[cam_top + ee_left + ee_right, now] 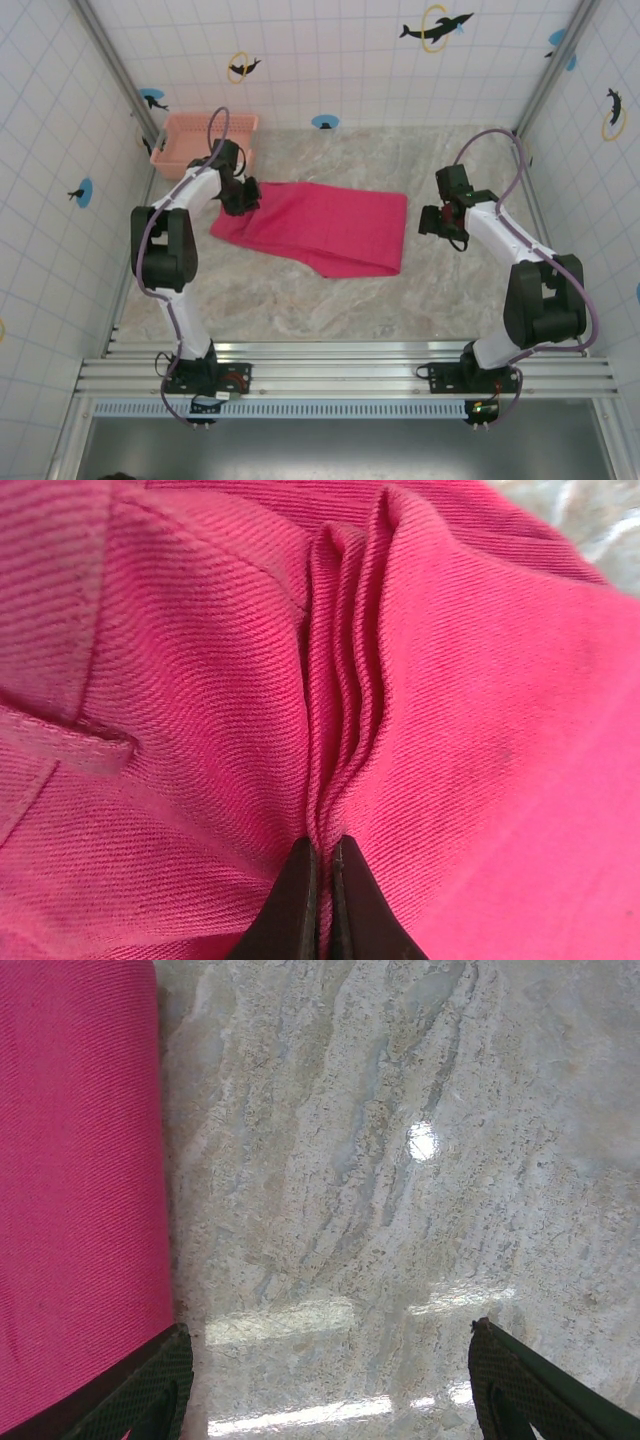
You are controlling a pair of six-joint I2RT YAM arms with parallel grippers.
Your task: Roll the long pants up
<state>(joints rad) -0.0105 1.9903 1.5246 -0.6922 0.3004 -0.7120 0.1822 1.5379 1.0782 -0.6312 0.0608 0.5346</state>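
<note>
Pants (pixel 320 228) flat on table (pixel 300 300), long axis left-right. Left gripper (pixel 322 852) pinched on cloth fold at left end; right gripper (pixel 330 1360) wide, empty, just beside right edge.

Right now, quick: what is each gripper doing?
Left gripper: closed, pinching a fold of the long pants.
Right gripper: open, holding nothing, over the table at the pants' edge.

Plain magenta-pink long pants (pixel 330 228), salmon lattice basket (pixel 180 135), grey-beige marbled table (pixel 300 310), white tiled walls (pixel 330 60) with black dolphins (pixel 436 28)
</note>
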